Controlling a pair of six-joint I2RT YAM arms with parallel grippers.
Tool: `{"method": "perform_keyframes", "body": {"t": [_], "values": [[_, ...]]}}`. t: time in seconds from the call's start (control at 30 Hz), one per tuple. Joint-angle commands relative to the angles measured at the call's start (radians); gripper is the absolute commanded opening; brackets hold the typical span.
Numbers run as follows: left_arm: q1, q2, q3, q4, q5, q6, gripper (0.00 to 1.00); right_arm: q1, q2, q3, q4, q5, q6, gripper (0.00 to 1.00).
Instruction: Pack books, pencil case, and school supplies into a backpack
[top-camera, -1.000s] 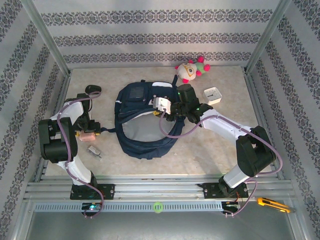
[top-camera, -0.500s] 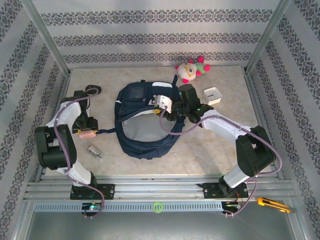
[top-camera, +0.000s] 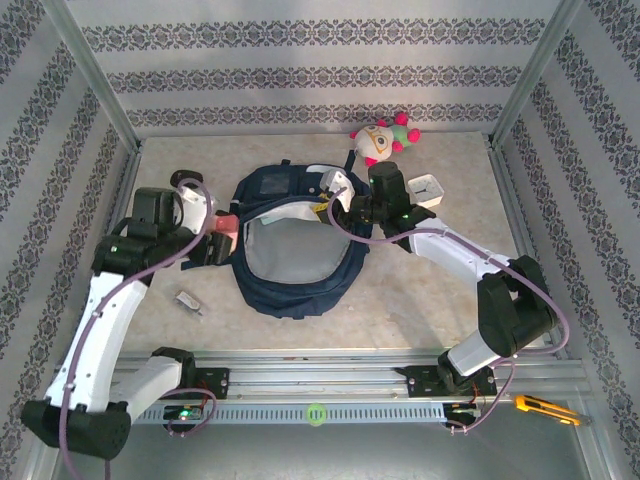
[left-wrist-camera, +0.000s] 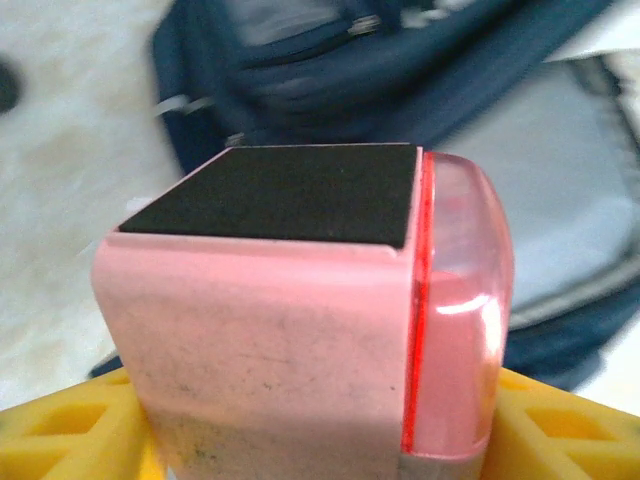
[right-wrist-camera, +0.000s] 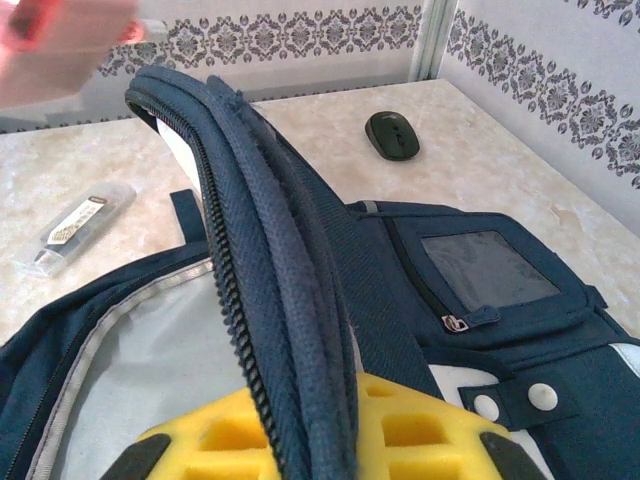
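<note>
The left gripper (top-camera: 222, 232) hangs over the left edge of the navy backpack (top-camera: 300, 288), pinching the hard pink block (top-camera: 226, 226) crosswise; in the left wrist view the pink block (left-wrist-camera: 270, 330) sits squeezed between the two yellow pads (left-wrist-camera: 60, 435) of the left gripper (left-wrist-camera: 310, 440), its dark top face up and a clear reddish side to the right, with the backpack's pale grey lining (left-wrist-camera: 560, 180) below and beyond it. The backpack lies flat in the middle of the table (top-camera: 430, 290), its main compartment held wide open; the right gripper (top-camera: 345, 207) is pressed together on the far right part of the zippered rim, lifting it; in the right wrist view that rim (right-wrist-camera: 270, 300) runs up between the gripper's yellow pads (right-wrist-camera: 410, 435). A blurred pink shape (right-wrist-camera: 55, 30) at the upper left of that view is probably the same block. A black computer mouse (right-wrist-camera: 392, 134) lies on the table beyond the backpack's front pocket (right-wrist-camera: 480, 265); a small clear-and-grey item (top-camera: 188, 301) rests apart from the backpack on its left. A plush toy (top-camera: 380, 140) and a square white clock (top-camera: 428, 188) sit at the far right, the clock just beside the right arm.
</note>
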Motion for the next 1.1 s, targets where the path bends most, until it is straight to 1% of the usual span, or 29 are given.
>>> {"method": "perform_keyframes", "body": {"t": [0.0,0.07,0.17,0.27,0.43,0.53,0.67,0.73,0.77,0.87,1.0,1.07], "values": [[-0.039,-0.037,-0.021,0.07,0.214,0.189,0.37,-0.009,-0.04,0.004,0.063,-0.039,0.078,0.0],[-0.075,-0.038,-0.01,0.042,0.255,0.259,0.36,-0.01,-0.033,0.01,0.06,-0.047,0.089,0.0],[-0.152,-0.028,0.008,0.025,0.249,0.326,0.33,-0.01,-0.024,0.018,0.066,-0.053,0.11,0.0],[-0.246,0.003,0.033,0.01,0.181,0.375,0.32,-0.01,-0.012,0.032,0.068,-0.063,0.141,0.0],[-0.467,0.105,0.084,-0.003,0.005,0.41,0.32,-0.009,0.001,0.048,0.088,-0.078,0.17,0.0],[-0.56,0.182,0.099,0.021,-0.065,0.426,0.32,-0.007,0.016,0.065,0.091,-0.095,0.187,0.0],[-0.608,0.287,0.104,0.062,-0.096,0.45,0.32,-0.007,0.024,0.083,0.095,-0.12,0.198,0.0],[-0.618,0.338,0.101,0.106,-0.135,0.456,0.32,-0.007,0.023,0.083,0.098,-0.122,0.194,0.0],[-0.624,0.361,0.104,0.125,-0.166,0.453,0.32,-0.007,0.023,0.084,0.1,-0.122,0.192,0.0],[-0.633,0.446,0.12,0.184,-0.312,0.428,0.34,-0.007,0.02,0.084,0.104,-0.125,0.195,0.0],[-0.629,0.55,0.095,0.314,-0.524,0.439,0.38,-0.007,0.018,0.089,0.114,-0.152,0.196,0.0],[-0.61,0.593,0.094,0.356,-0.549,0.437,0.4,-0.007,0.017,0.09,0.114,-0.161,0.196,0.0]]}}
